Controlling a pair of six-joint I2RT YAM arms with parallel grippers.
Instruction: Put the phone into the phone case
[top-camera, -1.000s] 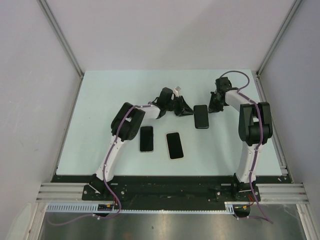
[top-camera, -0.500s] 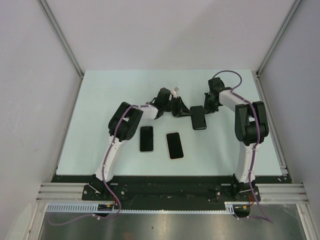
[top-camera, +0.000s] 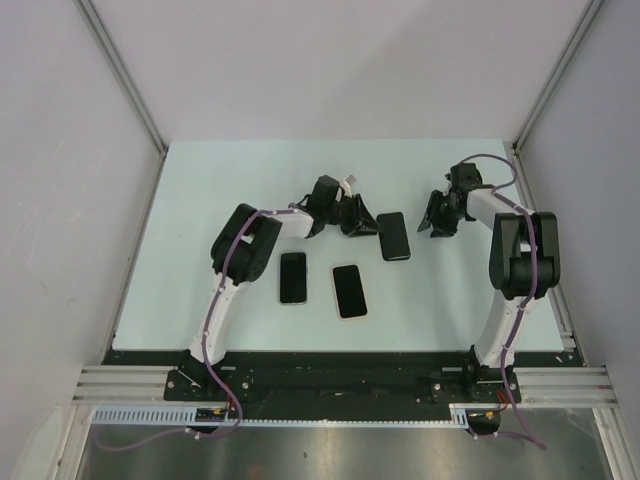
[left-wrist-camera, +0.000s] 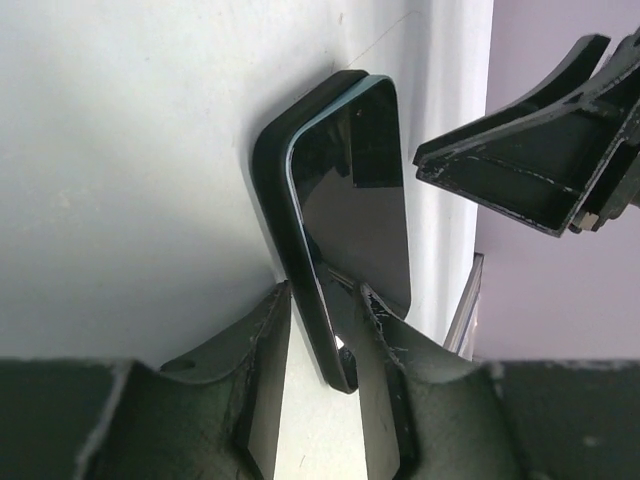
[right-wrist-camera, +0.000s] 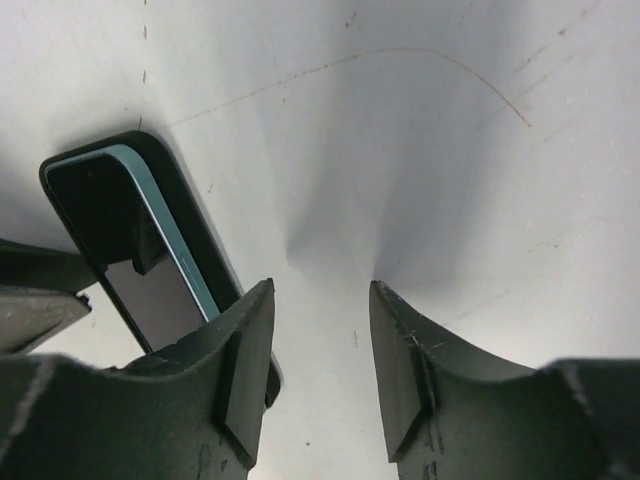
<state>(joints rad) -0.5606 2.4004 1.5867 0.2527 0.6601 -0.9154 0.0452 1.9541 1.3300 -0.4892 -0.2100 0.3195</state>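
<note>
1. Right claw: jaws apart over bare table, with nothing between them. It has opened and drawn back rightward, off the phone.
2. Left claw: fingers straddle the phone's near end; whether they pinch it cannot be told.
3. Phone: lies in the case at mid-table, blue edge apparently proud of one rim, so seating is probably unfinished.
4. Against the earlier frame, the phone sits slightly farther left.

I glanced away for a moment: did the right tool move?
Yes. The right tool has backed off rightward, away from the phone and nearer the right edge of the table.
</note>
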